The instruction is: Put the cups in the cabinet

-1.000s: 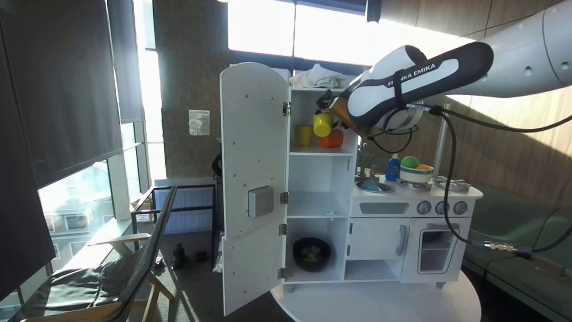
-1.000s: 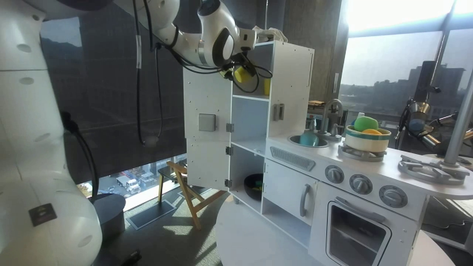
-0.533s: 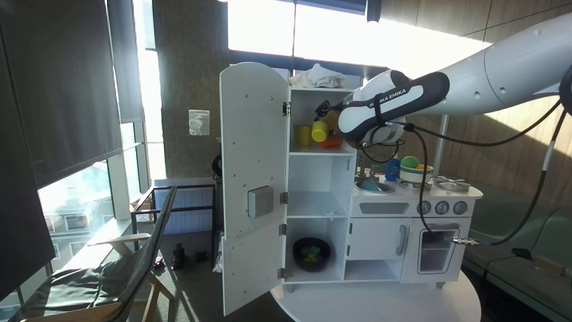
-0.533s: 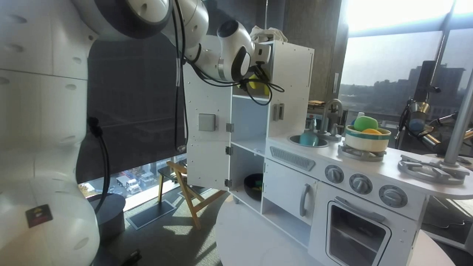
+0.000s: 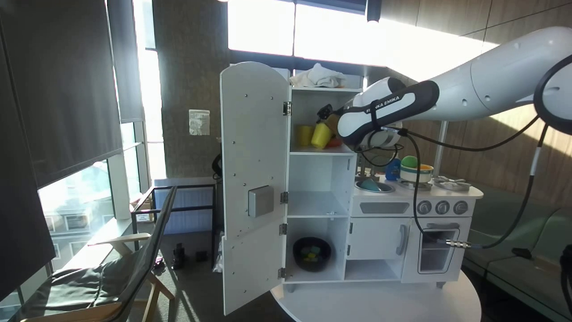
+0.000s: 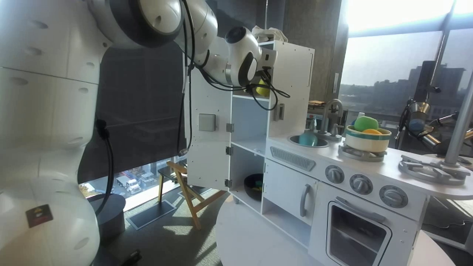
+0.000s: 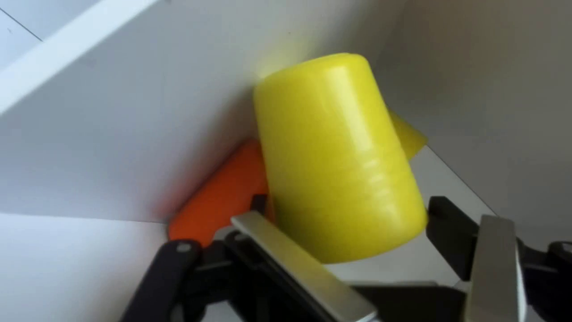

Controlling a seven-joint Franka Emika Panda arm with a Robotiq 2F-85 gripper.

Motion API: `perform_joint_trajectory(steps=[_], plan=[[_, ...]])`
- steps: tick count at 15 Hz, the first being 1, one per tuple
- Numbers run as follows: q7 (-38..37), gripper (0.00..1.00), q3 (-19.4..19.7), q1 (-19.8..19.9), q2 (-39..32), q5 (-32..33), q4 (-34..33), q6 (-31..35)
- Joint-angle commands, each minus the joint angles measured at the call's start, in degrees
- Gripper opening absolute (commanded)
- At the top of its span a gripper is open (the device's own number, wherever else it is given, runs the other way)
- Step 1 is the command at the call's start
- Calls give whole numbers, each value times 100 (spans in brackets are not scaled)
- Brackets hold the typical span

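Observation:
The white cabinet [image 5: 318,179] stands with its door [image 5: 254,156] swung open. My gripper [image 7: 348,206] is inside its upper compartment, with fingers spread either side of a yellow cup [image 7: 335,156]. A thin gap shows by one fingertip; the other is at or very near the cup's rim. In an exterior view this cup [image 5: 321,136] is tilted just above or on the shelf; contact is unclear. A second yellow cup [image 5: 304,135] stands beside it, mostly hidden in the wrist view [image 7: 411,136]. An orange cup [image 7: 221,197] lies against the side wall, partly hidden.
The cabinet side wall [image 6: 292,77] and top board [image 5: 326,90] frame the arm closely. Loose cables [image 6: 271,101] hang by the cabinet's front edge. A white cloth [image 5: 318,77] lies on top. A dark bowl [image 5: 301,257] sits below. A pot [image 5: 415,175] stands on the stove.
The arm has moved lower and farther into the upper compartment. The yellow cup has come down toward the shelf, changed its tilt within the gripper and now covers more of the orange cup.

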State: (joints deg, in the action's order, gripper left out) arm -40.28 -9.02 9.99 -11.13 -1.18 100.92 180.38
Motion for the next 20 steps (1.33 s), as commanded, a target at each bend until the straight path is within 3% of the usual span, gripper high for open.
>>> perform_joint_trajectory(steps=[1, 7, 8, 12, 13, 17, 20], plan=[[-193, 100, 190, -100, -255, 59, -287, -1], [-182, 100, 101, -39, -69, -43, -59, -41], [340, 100, 339, -331, 38, -627, 5, -58], [685, 100, 469, -531, 286, -1278, 71, -73], [409, 100, 322, -356, 297, -1010, 101, -24], [120, 100, 768, -561, 650, -582, 464, -494], [306, 100, 560, -486, 1115, -670, 860, -1168]])
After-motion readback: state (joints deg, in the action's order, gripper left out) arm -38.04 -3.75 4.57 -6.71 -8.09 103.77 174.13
